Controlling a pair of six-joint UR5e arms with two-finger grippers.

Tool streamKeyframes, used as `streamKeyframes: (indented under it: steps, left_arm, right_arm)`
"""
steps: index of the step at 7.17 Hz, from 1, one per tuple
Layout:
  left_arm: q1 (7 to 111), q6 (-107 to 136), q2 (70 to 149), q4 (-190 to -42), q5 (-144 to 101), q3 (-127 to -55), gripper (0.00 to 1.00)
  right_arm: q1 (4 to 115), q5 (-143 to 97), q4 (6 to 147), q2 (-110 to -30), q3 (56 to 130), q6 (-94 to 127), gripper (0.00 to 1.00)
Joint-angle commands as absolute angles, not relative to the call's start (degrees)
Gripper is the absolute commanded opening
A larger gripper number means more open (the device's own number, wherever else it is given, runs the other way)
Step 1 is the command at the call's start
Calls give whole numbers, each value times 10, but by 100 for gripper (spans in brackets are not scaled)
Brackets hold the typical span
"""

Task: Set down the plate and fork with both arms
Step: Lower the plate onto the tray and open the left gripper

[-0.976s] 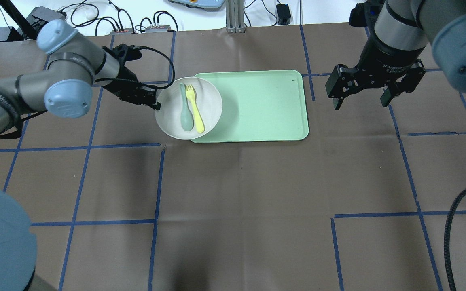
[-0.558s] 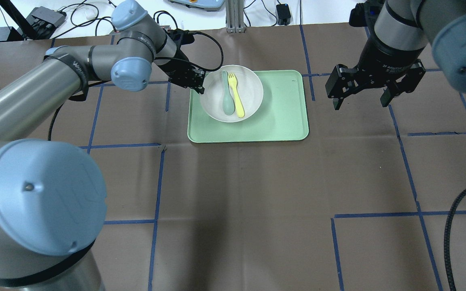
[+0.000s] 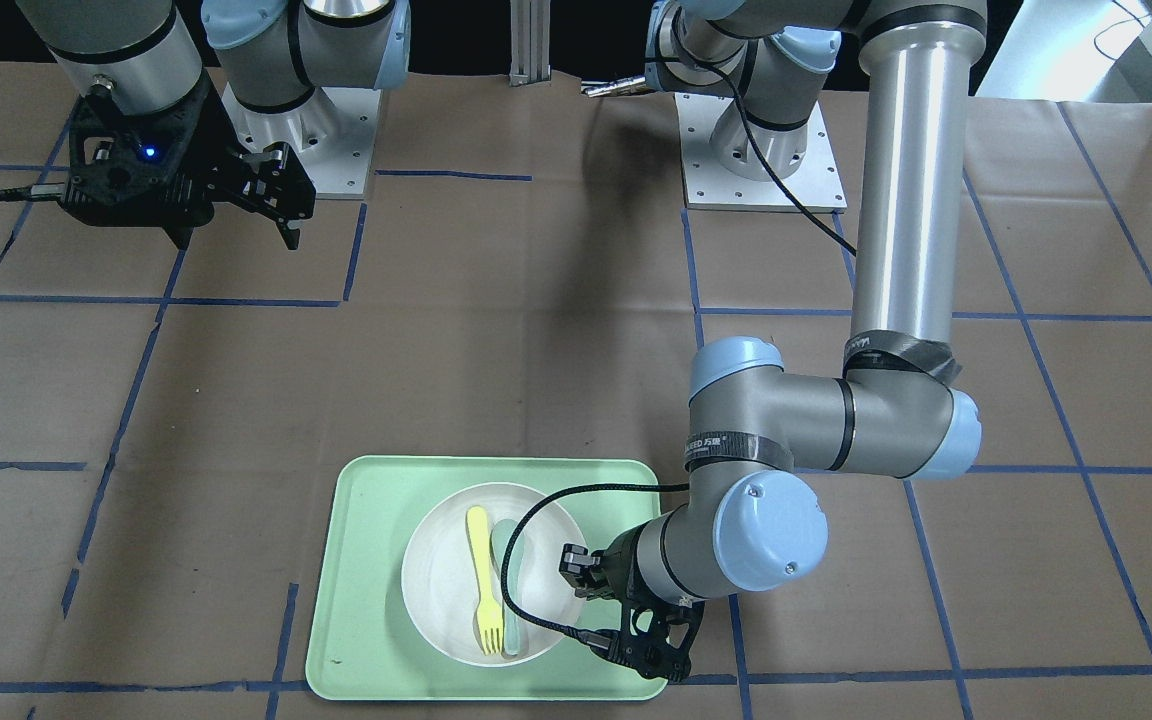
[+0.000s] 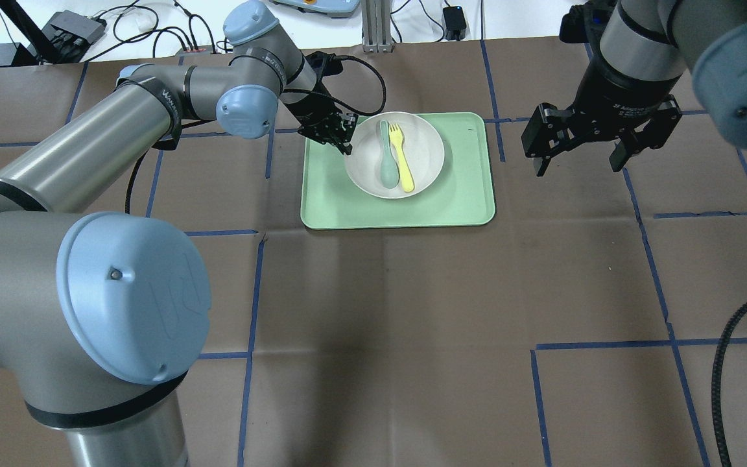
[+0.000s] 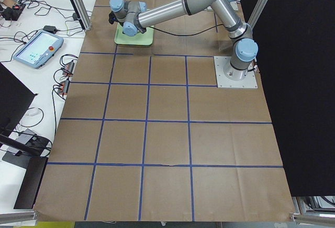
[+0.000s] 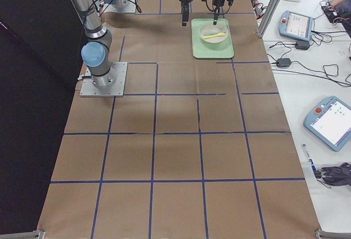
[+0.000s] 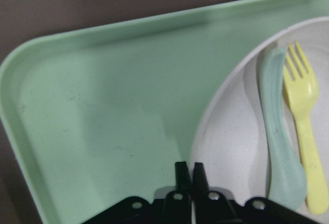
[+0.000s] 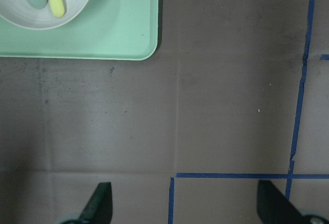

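The off-white plate (image 4: 426, 155) is over the middle-left of the mint-green tray (image 4: 458, 198). The pale-yellow fork (image 4: 403, 161) lies in it beside a grey-green spoon (image 4: 386, 162). My left gripper (image 4: 347, 141) is shut on the plate's left rim; the left wrist view shows its fingers (image 7: 181, 175) pinched on the rim of the plate (image 7: 231, 147), with the fork (image 7: 303, 131) on the right. I cannot tell if the plate rests on the tray. My right gripper (image 4: 578, 167) is open and empty, above bare table right of the tray.
The tray (image 3: 366, 600) lies at the far middle of the brown paper-covered table with blue tape lines. A black cable (image 4: 727, 363) curves in at the near right. Cables and boxes (image 4: 75, 26) lie beyond the table's far edge.
My left arm has carried the plate, with fork and spoon in it, rightward from the tray's left edge to over the tray. The right arm has not moved.
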State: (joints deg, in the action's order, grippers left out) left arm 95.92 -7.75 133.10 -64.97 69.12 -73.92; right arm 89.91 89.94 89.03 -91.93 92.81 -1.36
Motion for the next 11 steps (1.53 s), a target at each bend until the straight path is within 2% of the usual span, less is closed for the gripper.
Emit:
streamKeyframes:
  steps: [1,5,7,8,9,10,11]
  left_arm:
    - [961,-77,1328,-663,693,-744,3]
    - [958,-79,1332,-669,694,-744,3]
    - [958,-80,1332,-672,695,-744,15]
    - [958,-80,1329,-673,695,-744,63]
    - [961,-81,1321,-683,701,-746,78]
    - [964,-81,1314,-687,703,-746,99]
    - [965,-81,1290,-712,706,-745,99]
  right_arm:
    - [899,899,890,-919,928,-13,100]
    - [899,899,890,-919,928,-13,100]
    - [898,899,890,-918,928,-13,100]
    - [899,899,890,-919,928,-13,100]
    - [899,899,890,-919,928,-13,100]
    - [898,899,890,-919,928,-13,100]
    - [899,899,890,-919,928,-13,100]
